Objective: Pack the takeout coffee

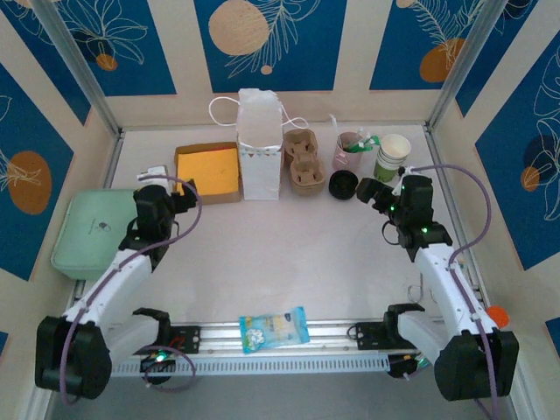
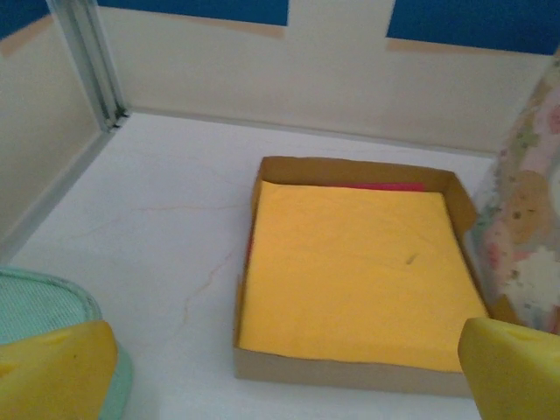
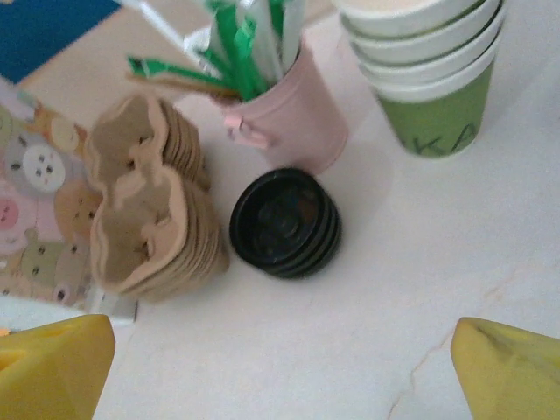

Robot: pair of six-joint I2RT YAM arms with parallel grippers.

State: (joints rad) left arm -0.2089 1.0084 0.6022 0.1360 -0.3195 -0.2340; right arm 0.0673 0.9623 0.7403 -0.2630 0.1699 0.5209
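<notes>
State of right jaws: I am holding them wide apart and empty, with the yellow fingertips hanging over bare bench.
State of left jaws: I am holding these apart and empty as well, facing the cardboard tray of yellow napkins.
Task item: the coffee cup is sitting topmost in a nested stack of green paper cups at the far right of the bench, mouth up.
Bearing from right jaws: the stack is standing ahead and to the right of the gap, near but not touching.
Long axis: it is running vertical, so I am judging a grip across the cup wall to be the fitting approach.
Nearer arm: the right one is sitting close, while the left is sitting well apart, on the other side of the white paper bag.
Neighbours: the pink cup of stirrers is standing just beside the stack on its left. The black lids are lying nearer me, and the brown cup carriers are lying left of those.
Surface: the bench is looking smooth and pale, and I am expecting the nested cups to lift in a clump.
Room: the near side is lying open, but space is running tight toward the pink cup.
</notes>
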